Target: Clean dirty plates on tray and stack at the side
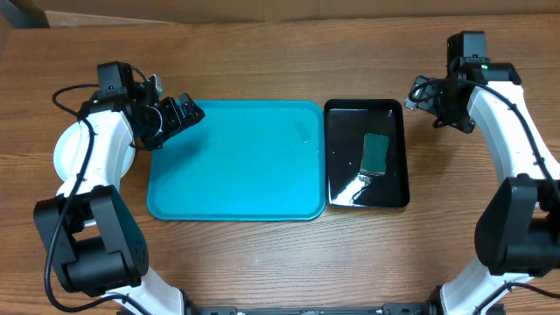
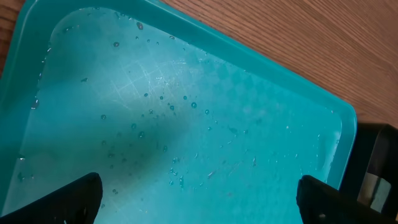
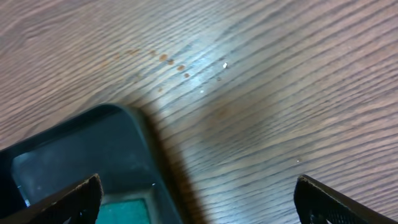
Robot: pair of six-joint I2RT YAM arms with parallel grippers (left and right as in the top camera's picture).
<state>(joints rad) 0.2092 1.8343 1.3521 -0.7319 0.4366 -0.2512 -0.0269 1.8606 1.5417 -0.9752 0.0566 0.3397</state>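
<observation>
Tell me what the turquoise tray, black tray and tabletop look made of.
Turquoise tray: likely moulded plastic, satin finish; uniform colour, rounded corners, water droplets beading on it. Black tray: probably plastic, glossy; sharp white reflections. Tabletop: wood or wood-look laminate, slight sheen; grain lines show, cannot tell which.

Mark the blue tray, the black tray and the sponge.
blue tray (image 1: 236, 162): overhead, bare middle of its floor.
black tray (image 1: 344, 144): overhead, bare floor left of the sponge.
sponge (image 1: 376, 154): overhead, middle of its top face.
</observation>
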